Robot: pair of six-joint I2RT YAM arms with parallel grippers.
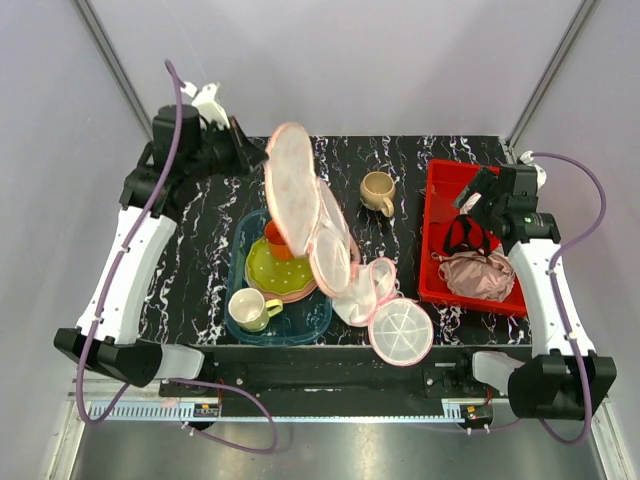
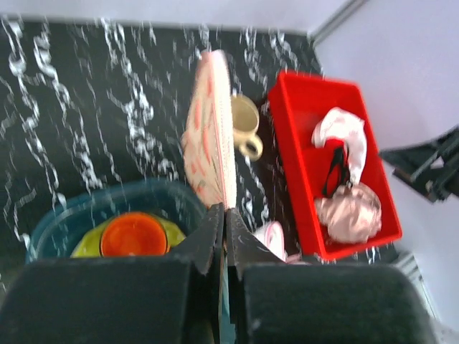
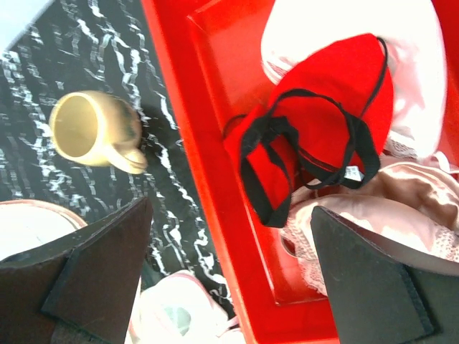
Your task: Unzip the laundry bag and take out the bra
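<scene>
The left gripper has its two fingers squeezed tight together, and the thin edge of the laundry bag is pinched between them. The bag stands up on its edge in the air, right at the fingertips, above the table and the blue tub. It is a big oval, peach-pink with red-orange marks all over and a pink rim. From above, a paler part of it hangs down lower, toward the white mesh cloth beside the tub (I cannot tell if the zip is open all the way). The bra is not in the bag. It lies in the red tray on the right side of the table, at the near end. It is a soft, shiny, dusty-pink heap with a bit of lace at its edge, and some black straps lie just next to it. The right gripper hangs over the tray with its fingers spread wide apart and nothing in them, and the bra shows by one finger, under it. A tan mug sits between the bag and the tray. A round white mesh pouch lies at the near edge.
</scene>
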